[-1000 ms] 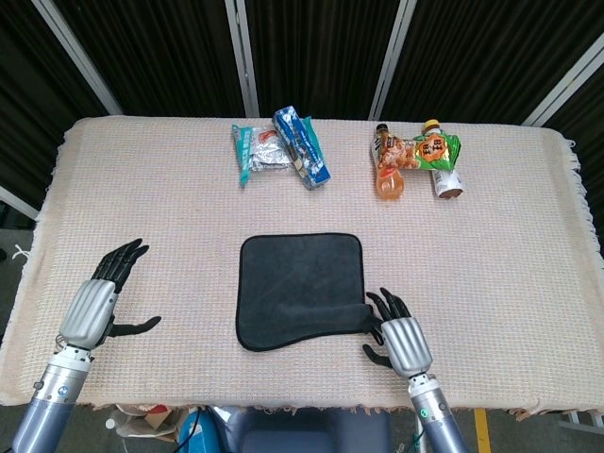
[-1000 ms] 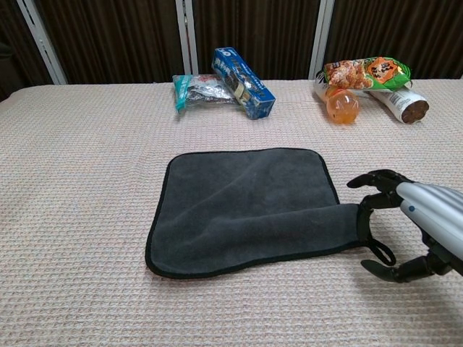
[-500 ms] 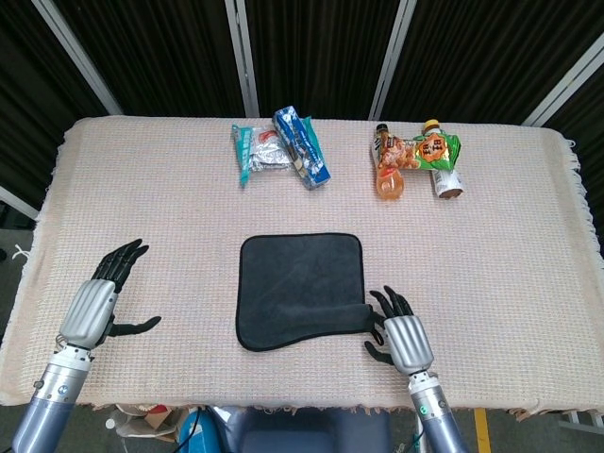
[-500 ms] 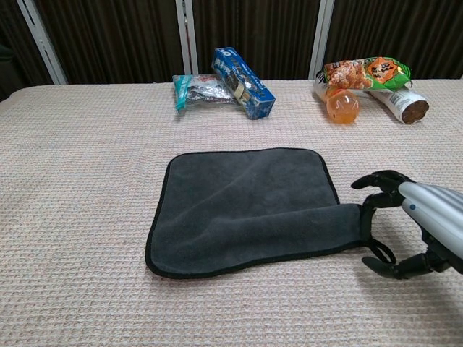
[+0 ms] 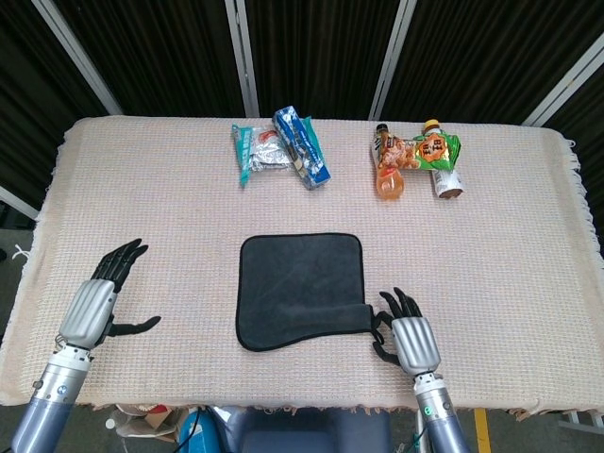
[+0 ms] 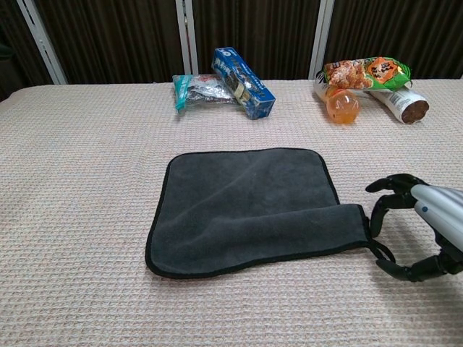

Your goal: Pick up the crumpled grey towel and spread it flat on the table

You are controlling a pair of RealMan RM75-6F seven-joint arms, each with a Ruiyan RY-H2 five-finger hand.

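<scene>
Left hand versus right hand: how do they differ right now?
The left hand hovers over bare tablecloth far from the dark grey towel, while the right hand sits beside the towel's near right corner. Whether it touches the towel, I cannot tell. The left hand shows only in the head view; the right hand shows in both. Both are open, holding nothing.

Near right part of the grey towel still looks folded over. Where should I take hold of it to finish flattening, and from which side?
Pinch the grey towel at its near right corner, where the folded flap juts past the right hem. Come in from the right with the right hand, which is open just beside that corner. The left hand is far off.
</scene>
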